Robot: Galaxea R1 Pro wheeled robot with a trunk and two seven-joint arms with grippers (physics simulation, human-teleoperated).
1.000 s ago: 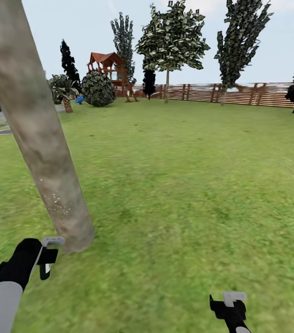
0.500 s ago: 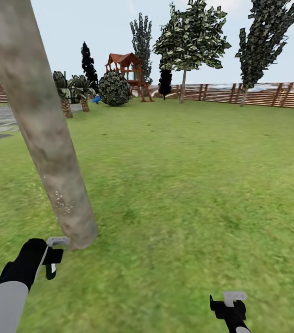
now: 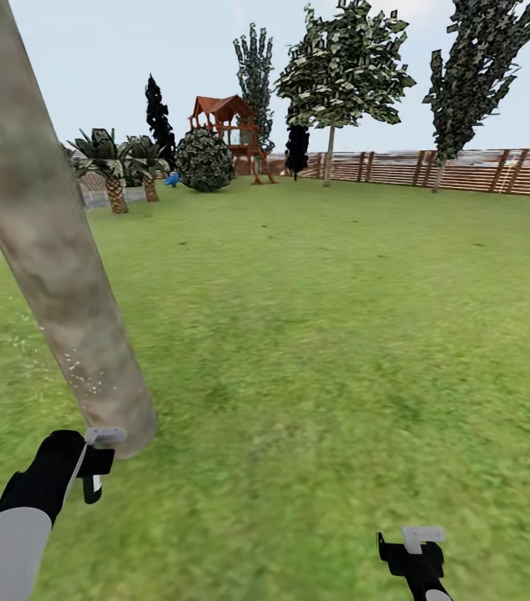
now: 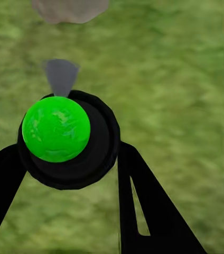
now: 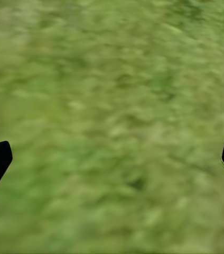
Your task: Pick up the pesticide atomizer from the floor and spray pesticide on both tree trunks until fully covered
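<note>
The left arm (image 3: 2, 542) has a light grey forearm sleeve ending in a rounded black wrist. Each claw, left (image 3: 93, 467) and right (image 3: 419, 551), is black with a small pale grey block on top. Its fingers (image 4: 154, 211) are flat, black, tapering blades.

The garden lawn (image 3: 340, 317) carries everything — a thick beige-grey tree trunk (image 3: 56, 250) rooted at its near left, palms (image 3: 114, 171) and a round shrub (image 3: 204, 159) at the far left, a slatted fence (image 3: 465, 171) along the far edge.
</note>
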